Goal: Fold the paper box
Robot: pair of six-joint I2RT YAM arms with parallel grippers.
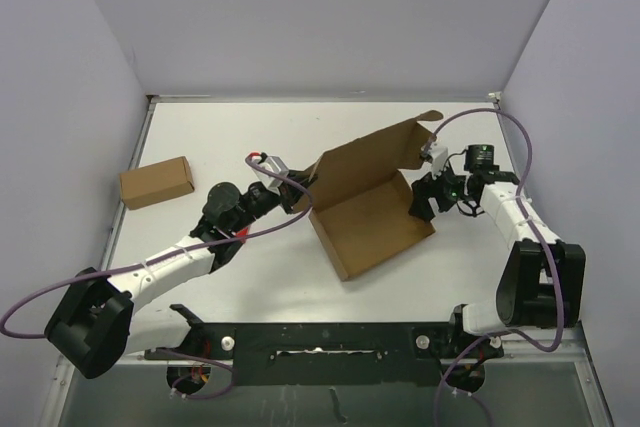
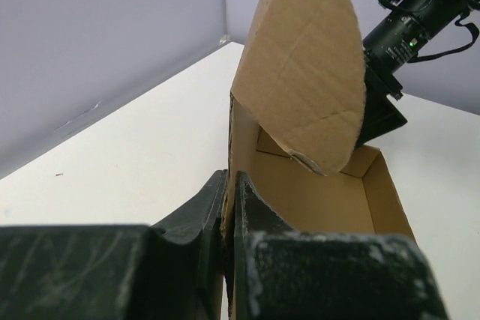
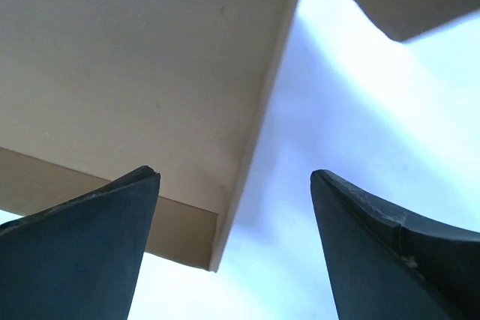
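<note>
Roughly halfway on paper box (image 1: 370,217): middle of table (image 1: 230,137), walls up, lid flap upright, not closed. Pinched tight on its lid's left side by left gripper (image 2: 231,185). Spread wide beside right wall, holding nothing: right gripper (image 3: 234,185). Probably remaining: lid down, tabs tucked.

Overhead and close wrist cameras share paper box (image 1: 370,227).

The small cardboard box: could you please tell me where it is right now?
In the top view, the small cardboard box lies by the table's left edge, left of the left claw and apart from the paper box.
</note>
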